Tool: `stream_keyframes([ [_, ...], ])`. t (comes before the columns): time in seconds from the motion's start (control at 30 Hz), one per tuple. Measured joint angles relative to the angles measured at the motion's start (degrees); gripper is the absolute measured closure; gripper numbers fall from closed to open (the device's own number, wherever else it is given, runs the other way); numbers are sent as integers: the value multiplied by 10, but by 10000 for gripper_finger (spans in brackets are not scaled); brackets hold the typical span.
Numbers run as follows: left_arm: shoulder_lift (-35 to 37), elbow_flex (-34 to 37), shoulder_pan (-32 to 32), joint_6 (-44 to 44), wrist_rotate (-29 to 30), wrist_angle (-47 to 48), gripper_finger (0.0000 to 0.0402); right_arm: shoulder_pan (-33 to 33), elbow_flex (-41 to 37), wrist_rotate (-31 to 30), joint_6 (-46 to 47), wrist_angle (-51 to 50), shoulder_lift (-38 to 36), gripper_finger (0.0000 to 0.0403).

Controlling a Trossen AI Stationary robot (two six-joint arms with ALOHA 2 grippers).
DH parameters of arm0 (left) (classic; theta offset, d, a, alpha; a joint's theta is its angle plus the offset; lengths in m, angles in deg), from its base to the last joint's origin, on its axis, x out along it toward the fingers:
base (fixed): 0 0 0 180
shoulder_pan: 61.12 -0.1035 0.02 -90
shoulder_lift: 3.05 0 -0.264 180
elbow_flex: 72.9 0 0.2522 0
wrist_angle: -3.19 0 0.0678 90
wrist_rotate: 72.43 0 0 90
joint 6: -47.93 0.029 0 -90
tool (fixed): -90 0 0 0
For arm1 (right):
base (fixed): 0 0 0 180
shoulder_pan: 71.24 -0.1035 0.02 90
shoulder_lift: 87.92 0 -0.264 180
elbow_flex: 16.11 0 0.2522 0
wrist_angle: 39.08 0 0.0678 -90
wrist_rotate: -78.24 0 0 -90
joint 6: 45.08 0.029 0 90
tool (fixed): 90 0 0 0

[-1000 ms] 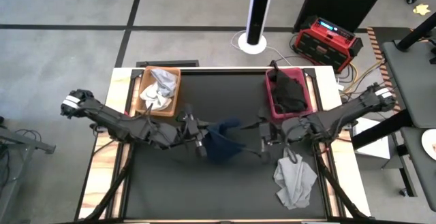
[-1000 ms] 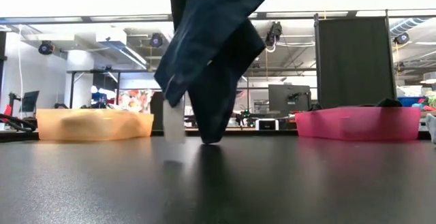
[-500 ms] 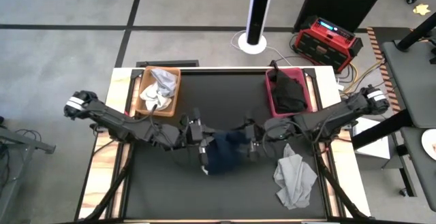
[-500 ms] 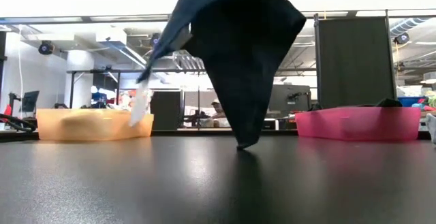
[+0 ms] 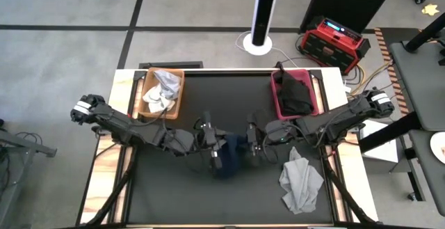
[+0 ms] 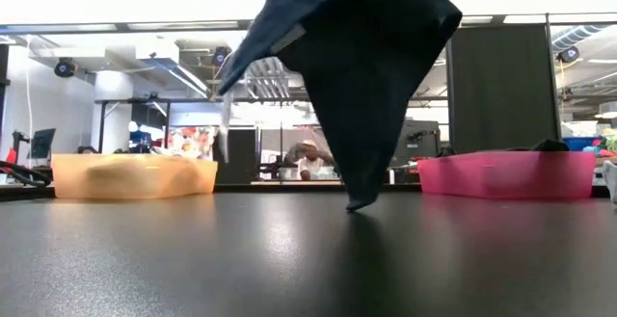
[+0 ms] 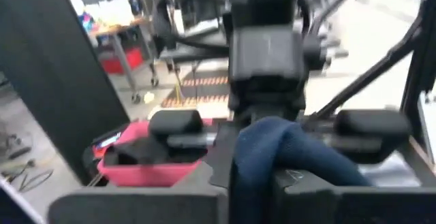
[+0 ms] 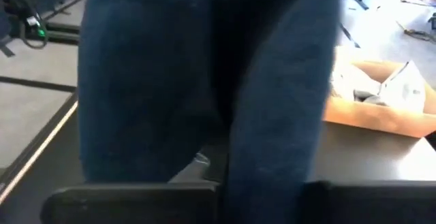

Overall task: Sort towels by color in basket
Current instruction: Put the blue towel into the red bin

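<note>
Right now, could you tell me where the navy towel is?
In the high view the navy towel hangs mid-table between the left tool and right tool, both shut on it.

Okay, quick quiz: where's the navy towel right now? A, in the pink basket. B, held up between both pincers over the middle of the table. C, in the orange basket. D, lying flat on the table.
B: the navy towel hangs between the left pincer and the right pincer, with only its lowest tip near the table in the low view.
</note>
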Motion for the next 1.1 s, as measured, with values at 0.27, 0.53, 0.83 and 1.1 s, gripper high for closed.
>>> stream_keyframes([
  [0.27, 1, -74, 0, -14, 34, 180, 264, 0, 0, 0, 2, -27, -22, 394],
  [0.53, 15, -75, 0, 9, 77, 237, 166, -2, -2, -20, 2, -32, -25, 394],
  [0.83, 33, -75, 0, -25, 107, 355, 133, -2, -8, -31, -10, -31, -33, 394],
  [1.1, 56, -73, 1, -100, 96, 475, 132, -2, -15, -32, -54, 14, -61, 394],
])
